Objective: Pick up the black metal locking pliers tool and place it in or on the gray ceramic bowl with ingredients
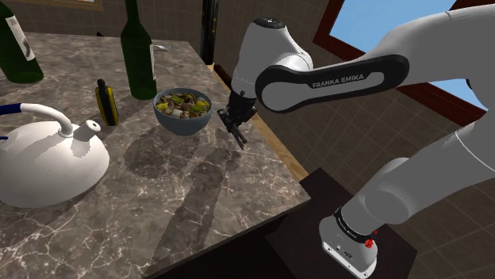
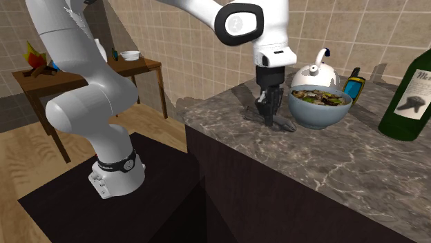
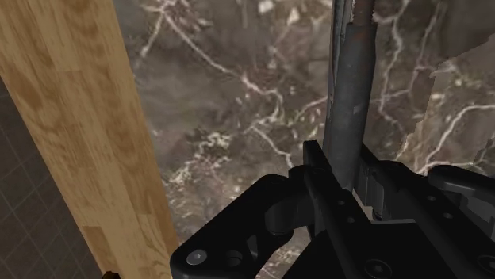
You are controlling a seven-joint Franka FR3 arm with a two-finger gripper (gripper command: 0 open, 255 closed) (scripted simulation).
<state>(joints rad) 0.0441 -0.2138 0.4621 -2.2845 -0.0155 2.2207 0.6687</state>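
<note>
Bowl [image 1: 169, 119] of mixed ingredients [image 1: 183, 102], tool [image 1: 233, 125] clasping pliers [image 1: 240, 139] just beside.

Dim, even light, with soft dark shadows on the marble counter [image 1: 238, 190] by the bowl [image 1: 182, 119]

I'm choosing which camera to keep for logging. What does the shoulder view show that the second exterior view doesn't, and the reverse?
Shoulder view's extras: a window and a second green bottle. Second exterior view's extras: a wooden side table carrying a small white bowl. Shared: the marble counter, white kettle, one green bottle, the filled bowl, and the hand clasping the pliers beside that bowl.
</note>
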